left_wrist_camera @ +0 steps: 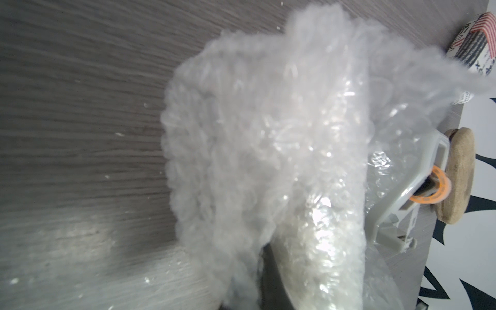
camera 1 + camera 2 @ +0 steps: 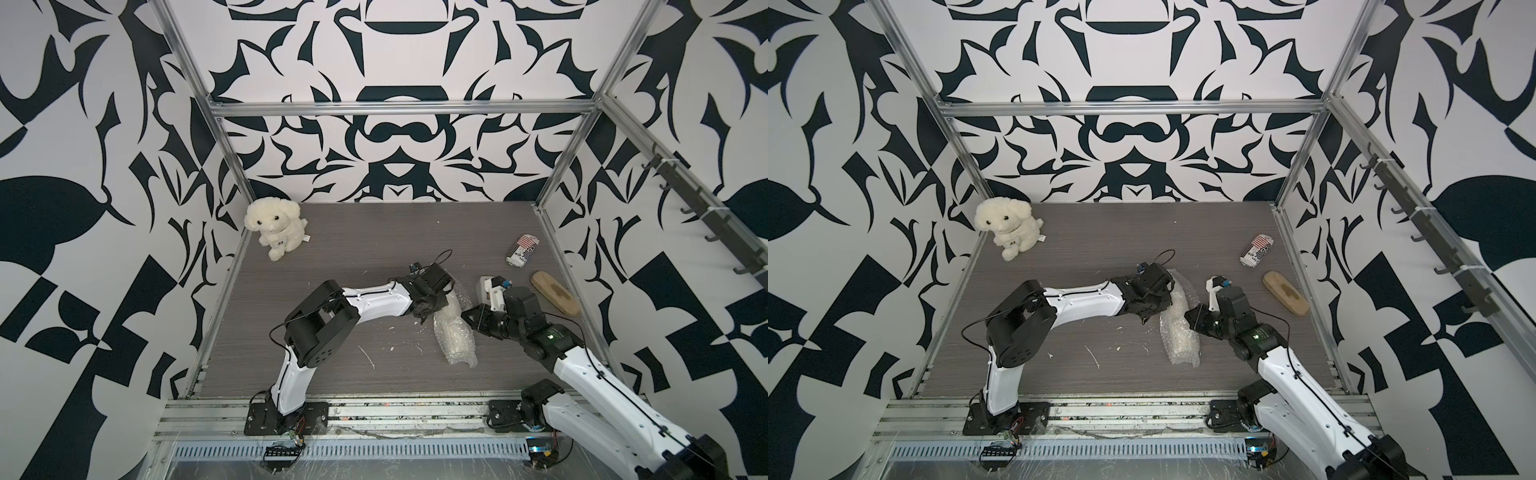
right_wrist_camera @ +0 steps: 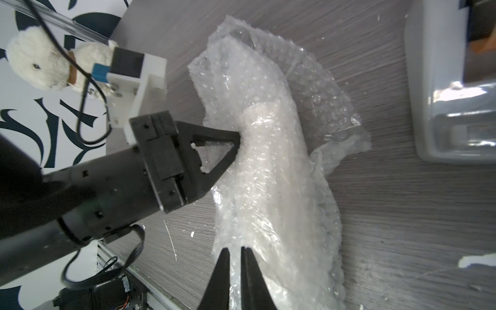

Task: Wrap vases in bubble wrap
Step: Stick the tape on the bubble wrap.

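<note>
1 surface (image 2: pixel 332 257) w/ 1 bubble wrap (image 2: pixel 454 332) bundle, 1 vase (image 3: pixel 268 166) showing white inside it. Misc: 1 plush dog (image 2: pixel 274 226), 1 striped can (image 2: pixel 523 249), 1 wooden brush (image 2: pixel 556 293), 1 tape dispenser (image 3: pixel 442 80). Arms: 2, i.e. left arm (image 2: pixel 374 301) & right arm (image 2: pixel 582 370).

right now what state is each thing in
vase: lying down, rolled inside the wrap
bubble wrap: rolled around vase, one flap loose
left gripper: shut on bubble wrap
right gripper: open over bubble wrap
can: lying on its side
plush dog: sitting upright
brush: lying flat
</note>
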